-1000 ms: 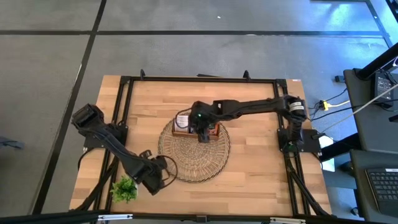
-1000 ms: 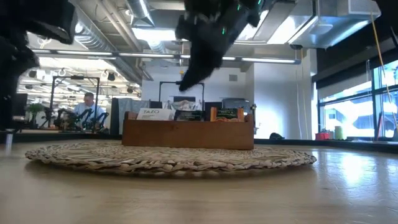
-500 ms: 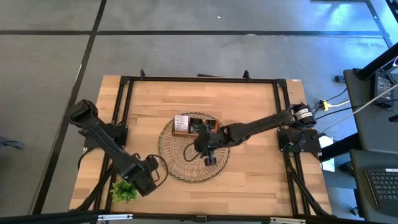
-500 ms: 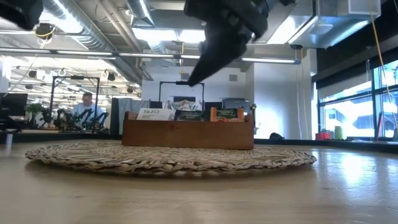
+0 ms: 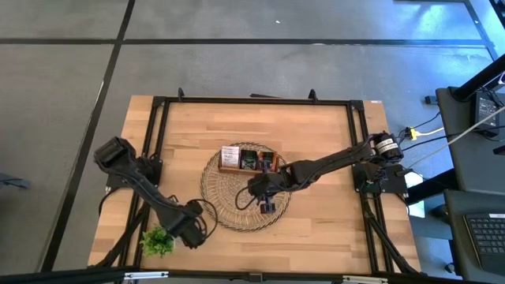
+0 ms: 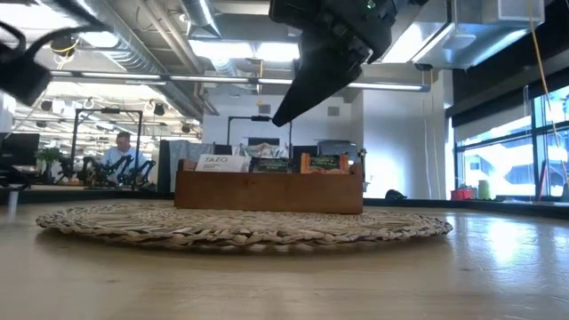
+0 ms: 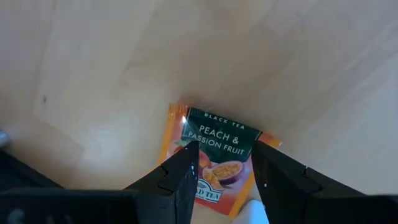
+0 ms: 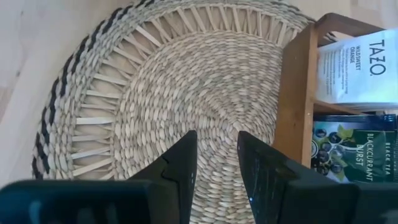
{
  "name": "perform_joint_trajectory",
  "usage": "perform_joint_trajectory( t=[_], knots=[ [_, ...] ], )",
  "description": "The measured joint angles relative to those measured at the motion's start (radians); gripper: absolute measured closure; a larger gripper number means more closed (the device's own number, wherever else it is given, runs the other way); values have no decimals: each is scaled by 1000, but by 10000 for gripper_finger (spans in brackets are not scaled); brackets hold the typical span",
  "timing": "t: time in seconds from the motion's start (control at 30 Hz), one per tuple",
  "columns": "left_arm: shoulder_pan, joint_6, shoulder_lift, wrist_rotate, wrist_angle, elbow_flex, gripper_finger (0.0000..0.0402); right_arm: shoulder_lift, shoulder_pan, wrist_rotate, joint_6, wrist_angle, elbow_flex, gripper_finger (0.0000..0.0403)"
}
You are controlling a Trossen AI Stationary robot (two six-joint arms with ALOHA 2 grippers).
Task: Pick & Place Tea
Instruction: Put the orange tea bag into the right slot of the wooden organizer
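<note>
Left wrist view: one orange tea sachet (image 7: 214,160), labelled peach and passion fruit, flat on bare table wood (image 7: 124,74). Left gripper (image 7: 225,167) directly above it, fingers spread to either side of the sachet, not yet touching that can be seen; a stance that reads as lining up for a pick. The high view places this gripper (image 5: 188,231) near the front-left table corner, just beside a green plant sprig (image 5: 158,240); the sachet itself is hidden there under the arm.

Wooden tray (image 5: 251,160): stands on the far part of the round wicker mat (image 5: 229,207), already holding sachets upright, so likely the destination.

Right wrist view: a white Tazo sachet (image 8: 357,68) and a dark blackcurrant one (image 8: 348,146) in separate compartments, labels readable from above. Right gripper (image 8: 216,163) hovers over the mat, fingers parted and empty, apparently clear of the tray.

Low view: person seated in the room behind.
</note>
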Motion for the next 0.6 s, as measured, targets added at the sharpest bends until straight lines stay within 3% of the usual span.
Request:
perform_joint_trajectory(
  t=[0.2, 0.6],
  knots=[
    [20, 18, 17, 67, -13, 0, 258, 0, 0, -1, 14, -2, 0, 284],
    [22, 92, 56, 47, 40, 1, 258, 0, 46, -3, 66, -1, 0, 284]
  ],
)
